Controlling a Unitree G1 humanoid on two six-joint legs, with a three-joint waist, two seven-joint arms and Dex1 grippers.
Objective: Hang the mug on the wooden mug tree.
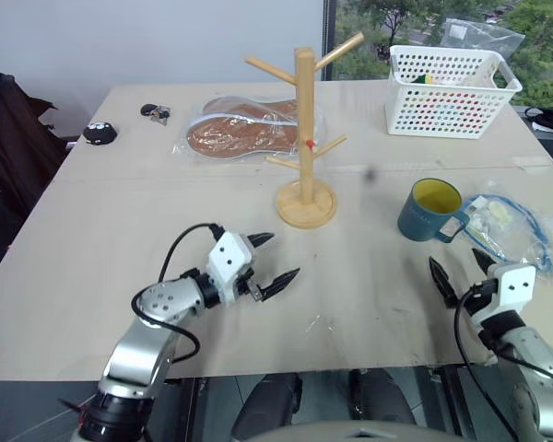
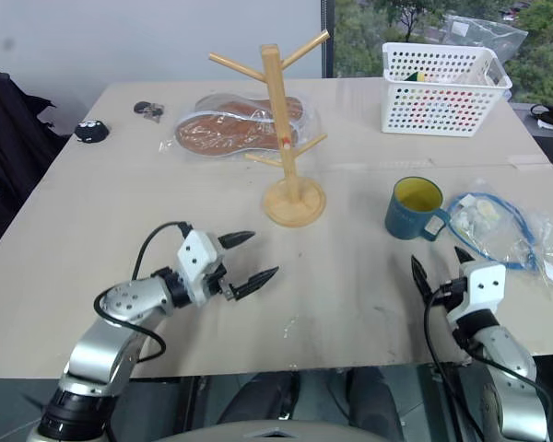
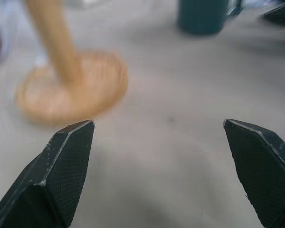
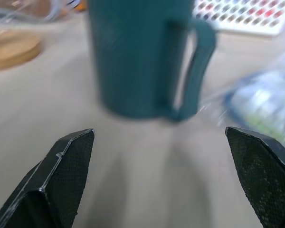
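mug (image 1: 430, 210) upright on the table (image 1: 92, 276), right of the wooden mug tree (image 1: 305, 138), well apart from it, handle toward the robot's right. bare tabletop between the two and across the near middle. right of mug, crowding it: clear bag with blue cord (image 1: 521, 226). white basket (image 1: 450, 89) at far right edge. left gripper (image 1: 269, 261) fingers spread, empty, above open table short of the tree base. right gripper (image 1: 461, 273) fingers wide apart, empty, near front edge, mug ahead. no lettering legible.
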